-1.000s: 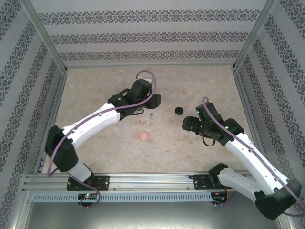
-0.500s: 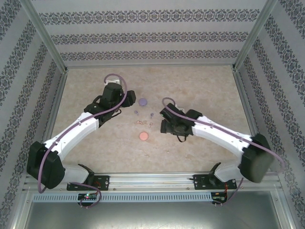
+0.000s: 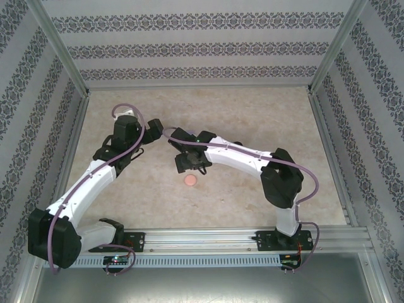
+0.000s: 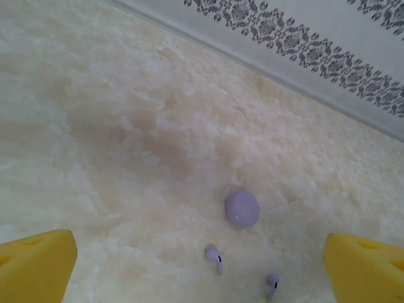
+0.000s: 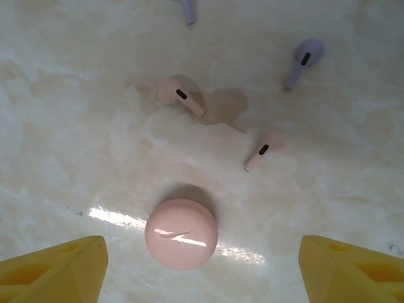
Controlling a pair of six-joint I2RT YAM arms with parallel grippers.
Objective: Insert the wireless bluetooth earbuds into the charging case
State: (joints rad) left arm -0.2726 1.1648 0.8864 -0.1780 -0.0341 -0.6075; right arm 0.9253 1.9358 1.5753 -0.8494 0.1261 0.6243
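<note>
In the right wrist view a round pink charging case (image 5: 181,234) lies shut on the table, with two pink earbuds (image 5: 180,96) (image 5: 264,150) beyond it and a lilac earbud (image 5: 303,60) further off. My right gripper (image 5: 205,270) hovers open above the pink case, touching nothing. In the left wrist view a shut lilac case (image 4: 242,208) lies near two lilac earbuds (image 4: 214,257) (image 4: 273,282). My left gripper (image 4: 201,268) stands wide open and empty, high up and off to the left of them. From above, the right gripper (image 3: 189,161) hangs just behind the pink case (image 3: 189,181), and the left gripper (image 3: 156,130) is to its left.
The right arm (image 3: 240,158) stretches across the middle of the marble-patterned table (image 3: 265,120) from the right. Patterned walls (image 3: 202,47) and metal frame posts close in the table at the back and sides. The left arm (image 3: 82,183) runs along the left side.
The right arm has swung far left across the table to hover over the pink case and earbuds. The left arm has drawn back to the left and its jaws have opened wide.
</note>
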